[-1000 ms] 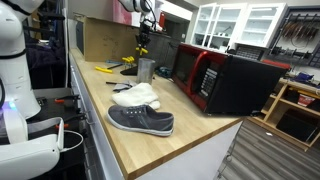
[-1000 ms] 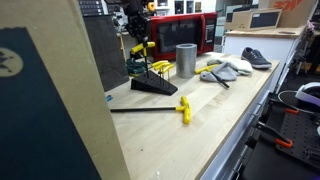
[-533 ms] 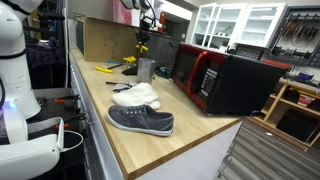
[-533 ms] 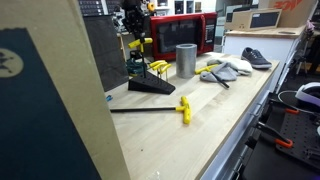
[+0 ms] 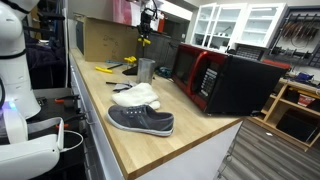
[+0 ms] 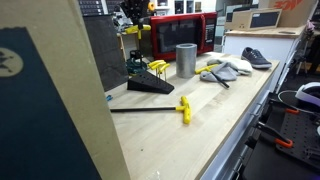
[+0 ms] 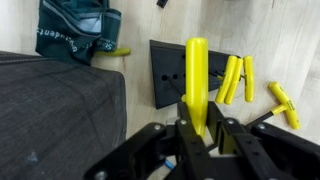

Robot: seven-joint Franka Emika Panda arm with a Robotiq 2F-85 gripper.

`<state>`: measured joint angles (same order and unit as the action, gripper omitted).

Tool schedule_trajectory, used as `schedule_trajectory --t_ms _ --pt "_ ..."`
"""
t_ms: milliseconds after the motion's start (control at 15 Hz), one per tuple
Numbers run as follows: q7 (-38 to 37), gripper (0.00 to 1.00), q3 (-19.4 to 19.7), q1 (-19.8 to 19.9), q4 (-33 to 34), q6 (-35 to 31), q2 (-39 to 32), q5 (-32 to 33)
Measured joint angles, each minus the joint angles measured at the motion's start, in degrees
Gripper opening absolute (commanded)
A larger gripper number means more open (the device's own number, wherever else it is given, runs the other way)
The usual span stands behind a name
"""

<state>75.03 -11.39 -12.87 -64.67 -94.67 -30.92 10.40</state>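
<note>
My gripper (image 7: 200,128) is shut on the yellow handle of a T-handle hex key (image 7: 196,75) and holds it high above a black wedge-shaped key stand (image 7: 168,75). Three more yellow-handled keys (image 7: 235,78) sit in that stand. In both exterior views the gripper (image 5: 146,24) (image 6: 134,20) hangs well above the stand (image 6: 150,86) at the far end of the wooden counter. Another yellow T-handle key (image 6: 184,108) lies loose on the counter in front of the stand.
A metal cup (image 6: 186,60) stands beside the stand. A white cloth (image 5: 137,96) and a grey shoe (image 5: 141,121) lie on the counter (image 5: 120,140). A red and black microwave (image 5: 215,78) sits along the wall side. A dark green pouch (image 7: 75,30) lies behind the stand.
My gripper has risen with the yellow-handled key in it, from well above the stand to a little higher.
</note>
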Motion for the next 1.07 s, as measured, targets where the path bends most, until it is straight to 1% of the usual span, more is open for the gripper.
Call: schedule_trajectory --t_ms 133,400,600,867,1067 --pt "0.1 0.06 0.0 0.8 0.4 0.4 1.0 -0.2" --pt "0.1 0.06 0.1 3.7 0.5 0.2 2.2 -0.3" --pt "0.1 0.06 0.1 5.1 0.3 -2.4 1.4 -0.4" --pt "0.0 0.06 -0.4 4.5 0.2 -8.7 -1.4 -0.5" --pt "0.0 0.06 -1.7 3.9 0.3 -11.3 -3.4 -0.6"
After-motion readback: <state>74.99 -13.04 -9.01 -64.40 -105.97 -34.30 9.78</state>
